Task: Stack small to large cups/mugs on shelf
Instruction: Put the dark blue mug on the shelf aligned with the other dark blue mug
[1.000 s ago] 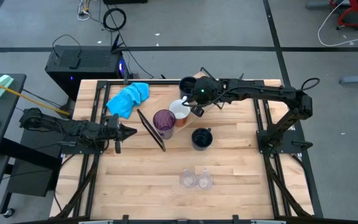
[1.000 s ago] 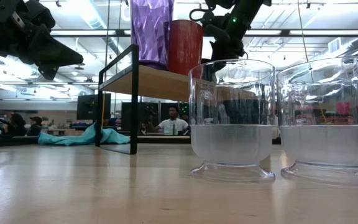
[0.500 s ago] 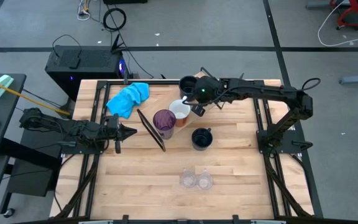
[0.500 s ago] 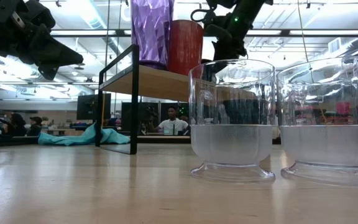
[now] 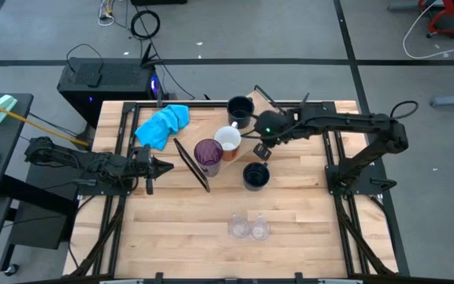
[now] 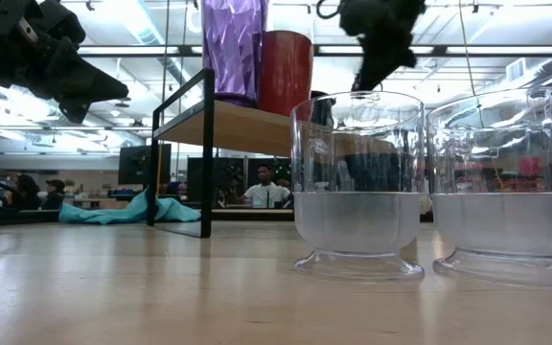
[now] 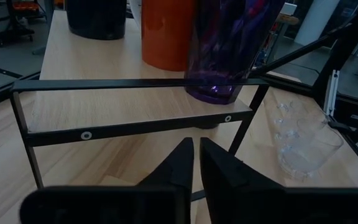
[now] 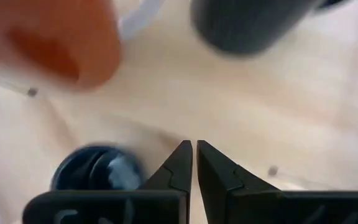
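The shelf (image 7: 135, 102) is a light board on a black wire frame. In a row on it stand the purple tumbler (image 5: 207, 154), the white mug (image 5: 228, 140), which is orange-red outside (image 7: 166, 34), and a navy mug (image 5: 240, 109). The second navy mug (image 5: 254, 175) stands on the tabletop, and two clear glasses (image 5: 248, 228) stand side by side near the table's near edge. My right gripper (image 5: 262, 150) hovers shut between the white mug and the tabletop navy mug (image 8: 95, 171), touching nothing. My left gripper (image 5: 164, 167) is shut and waits left of the shelf.
A blue cloth (image 5: 162, 125) lies crumpled at the table's far left. Black frame rails (image 5: 117, 150) run along both sides of the table. Bare wood stretches between the navy mug and the glasses (image 6: 357, 187). People sit in the room behind (image 6: 264, 192).
My right gripper has drawn away from the white mug's handle, toward the table's right and near edges, and now hangs above the spot beside the tabletop navy mug. The white mug stays on the shelf. The left arm has kept still.
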`<move>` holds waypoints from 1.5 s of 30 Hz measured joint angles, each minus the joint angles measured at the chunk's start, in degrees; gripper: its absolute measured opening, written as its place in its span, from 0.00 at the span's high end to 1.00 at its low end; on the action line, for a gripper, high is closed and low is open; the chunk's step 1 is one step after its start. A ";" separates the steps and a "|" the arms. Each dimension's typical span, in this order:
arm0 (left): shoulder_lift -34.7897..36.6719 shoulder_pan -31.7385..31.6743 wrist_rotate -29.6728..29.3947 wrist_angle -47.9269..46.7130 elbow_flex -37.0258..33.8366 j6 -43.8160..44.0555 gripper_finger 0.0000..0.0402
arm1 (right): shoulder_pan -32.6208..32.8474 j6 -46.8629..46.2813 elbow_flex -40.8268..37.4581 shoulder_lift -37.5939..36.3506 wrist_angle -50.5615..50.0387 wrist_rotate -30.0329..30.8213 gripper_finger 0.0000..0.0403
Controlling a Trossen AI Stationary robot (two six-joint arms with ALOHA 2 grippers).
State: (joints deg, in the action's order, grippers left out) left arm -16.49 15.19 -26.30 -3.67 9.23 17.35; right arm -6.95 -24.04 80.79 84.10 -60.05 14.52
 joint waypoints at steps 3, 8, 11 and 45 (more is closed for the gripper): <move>0.01 0.01 0.00 0.02 0.00 -0.04 0.93 | 3.46 -4.91 0.00 -0.27 -2.59 -1.68 0.92; 0.00 0.01 0.00 -0.01 0.00 -0.01 0.92 | 10.60 -8.85 0.00 1.60 -2.45 -3.21 0.91; 0.00 -0.01 0.00 -0.01 0.00 -0.03 0.91 | 14.81 -10.93 -0.02 3.68 -2.33 -3.23 0.90; 0.00 0.01 -0.01 -0.01 0.00 -0.03 0.91 | 19.28 0.81 -0.07 11.31 4.09 -3.03 0.55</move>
State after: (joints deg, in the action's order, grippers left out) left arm -16.49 15.20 -26.32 -3.68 9.23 17.32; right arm 12.34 -23.23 80.73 95.41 -55.96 11.49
